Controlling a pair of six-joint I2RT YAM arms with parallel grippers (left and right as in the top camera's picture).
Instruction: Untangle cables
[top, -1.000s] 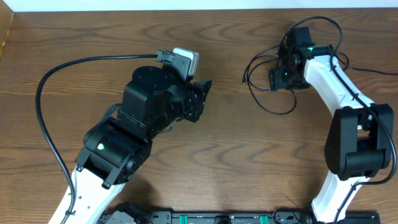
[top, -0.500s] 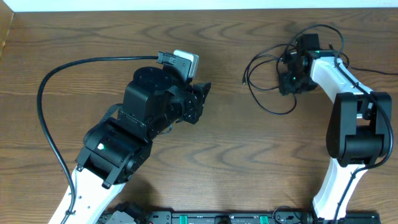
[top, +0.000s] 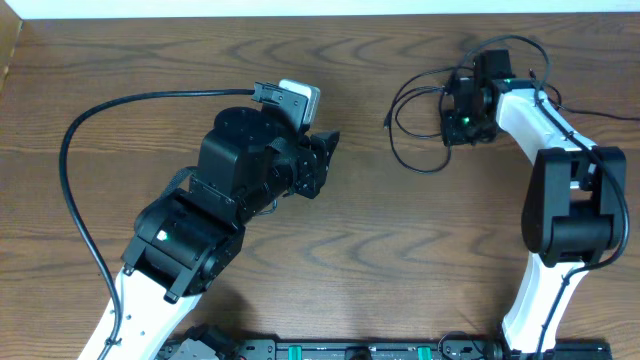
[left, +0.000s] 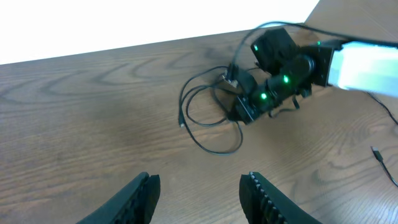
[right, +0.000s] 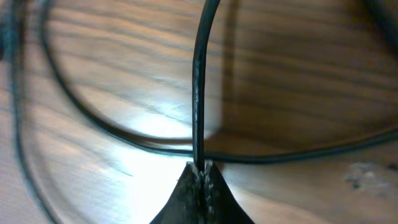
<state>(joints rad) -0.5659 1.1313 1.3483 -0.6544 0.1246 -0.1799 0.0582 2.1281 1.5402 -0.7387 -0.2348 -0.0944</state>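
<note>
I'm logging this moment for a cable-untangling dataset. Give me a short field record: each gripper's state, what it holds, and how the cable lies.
left gripper: open, empty, over bare wood, apart from the cable loops
right gripper: shut on the black cable
black cable: thin, pinched at the fingertips, the rest lying in overlapping loops beside the right gripper
table: brown wood grain
task status: loops cross each other, not yet untangled

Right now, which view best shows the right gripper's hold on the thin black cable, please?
The right wrist view: the thin black cable runs straight into the shut right gripper. Overhead, the gripper hides the pinch, showing only loops; the left wrist view shows them distantly.
</note>
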